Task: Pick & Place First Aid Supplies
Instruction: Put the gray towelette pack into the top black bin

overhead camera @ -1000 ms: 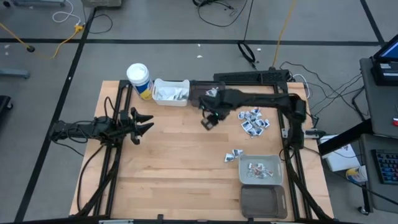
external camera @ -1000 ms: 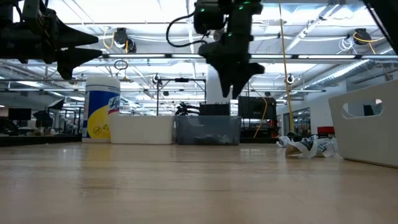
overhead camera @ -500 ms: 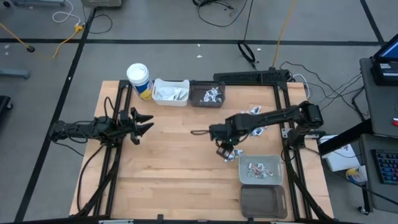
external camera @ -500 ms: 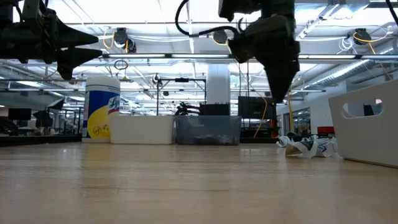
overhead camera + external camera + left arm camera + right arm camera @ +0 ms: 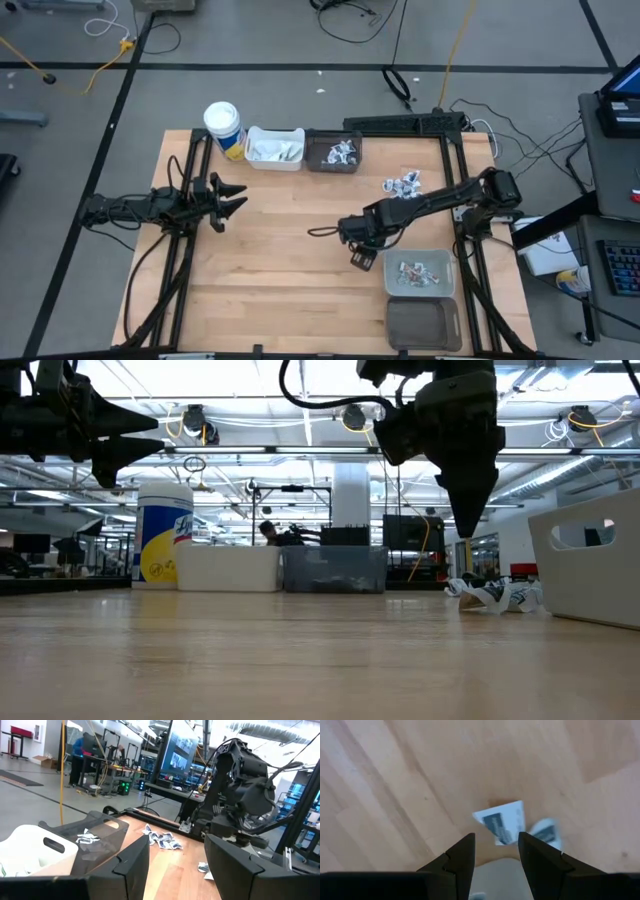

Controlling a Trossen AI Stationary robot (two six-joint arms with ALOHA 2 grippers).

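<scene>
I hang my right end effector (image 5: pixel 362 257) over the worktop (image 5: pixel 280 260), at about four o'clock of its centre, pointing straight down, because two loose packets lie right beneath it. In the right wrist view its fingers (image 5: pixel 457 860) stand apart with bare wood showing between them and nothing in their grasp, and the square packet with dark print (image 5: pixel 501 826) sits just past the tips, with a second packet (image 5: pixel 545 833) touching its edge. That placement reads to me as lining up for a pick, with the grey bin (image 5: pixel 420 272) just beside, at four o'clock of the worktop, ready to take the piece.

My left end effector (image 5: pixel 228 198) waits at nine o'clock, fingers spread and empty, well clear of the work (it points across the board towards the other arm).

Counting bins, I see four: a white bin (image 5: pixel 274 148) and a dark bin (image 5: pixel 333 152) side by side at twelve o'clock, the grey one, and a darker tray (image 5: pixel 423 325) next to it at five o'clock. One white-lidded wipes tub stands at eleven o'clock. A loose heap of packets (image 5: pixel 403 182) lies at two o'clock; I count perhaps five or six there, though they overlap too much to be sure. The grey bin holds a few more.
</scene>
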